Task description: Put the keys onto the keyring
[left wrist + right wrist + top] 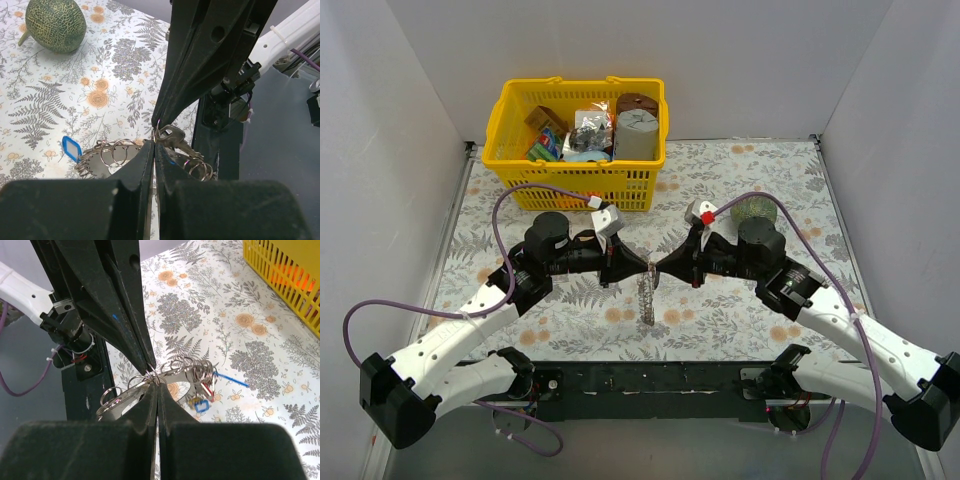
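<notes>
My left gripper (645, 268) and right gripper (660, 268) meet tip to tip over the middle of the table, both shut. Between them hangs the keyring (647, 297), a flat silver metal piece (97, 165) carrying several wire split rings (195, 369). Each pair of jaws pinches thin metal at the top of this bundle where the tips touch; I cannot tell which ring each one grips. A silver key (176, 138) sticks out beside my left fingertips (148, 150). Blue-headed (201, 406) and red-headed (212, 388) keys dangle from the rings on the far side.
A yellow basket (515, 165) full of odd items stands at the back. A round greenish melon (753, 211) lies behind the right arm. The black base rail (650, 378) runs along the near edge. White walls close in three sides.
</notes>
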`<state>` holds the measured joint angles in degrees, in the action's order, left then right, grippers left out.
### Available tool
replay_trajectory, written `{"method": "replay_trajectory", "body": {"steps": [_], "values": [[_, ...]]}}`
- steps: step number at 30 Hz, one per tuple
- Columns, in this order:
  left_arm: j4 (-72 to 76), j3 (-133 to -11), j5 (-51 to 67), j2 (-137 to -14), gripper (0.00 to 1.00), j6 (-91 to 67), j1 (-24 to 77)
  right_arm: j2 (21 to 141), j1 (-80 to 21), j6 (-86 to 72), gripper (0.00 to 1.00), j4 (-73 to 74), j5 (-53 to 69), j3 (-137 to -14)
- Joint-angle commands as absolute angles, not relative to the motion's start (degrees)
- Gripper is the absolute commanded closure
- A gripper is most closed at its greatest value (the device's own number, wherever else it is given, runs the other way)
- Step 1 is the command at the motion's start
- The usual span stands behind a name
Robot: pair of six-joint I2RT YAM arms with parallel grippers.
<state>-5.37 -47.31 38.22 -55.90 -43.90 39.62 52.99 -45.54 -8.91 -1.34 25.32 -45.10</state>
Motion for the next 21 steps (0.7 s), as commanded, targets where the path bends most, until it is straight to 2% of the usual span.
{"method": "replay_trajectory", "body": {"steps": [1, 21], "values": [[-3.60, -50.97, 40.16, -54.93, 1.00, -43.24, 39.55, 54.84, -44.74, -2.30, 0.99, 7.10, 28.99, -50.97], [-16.52, -62.31, 39.46, -60.99, 1.00, -36.48, 39.55, 62.75, -44.74, 9.22, 0.99, 23.37, 31.46, -67.14]]}}
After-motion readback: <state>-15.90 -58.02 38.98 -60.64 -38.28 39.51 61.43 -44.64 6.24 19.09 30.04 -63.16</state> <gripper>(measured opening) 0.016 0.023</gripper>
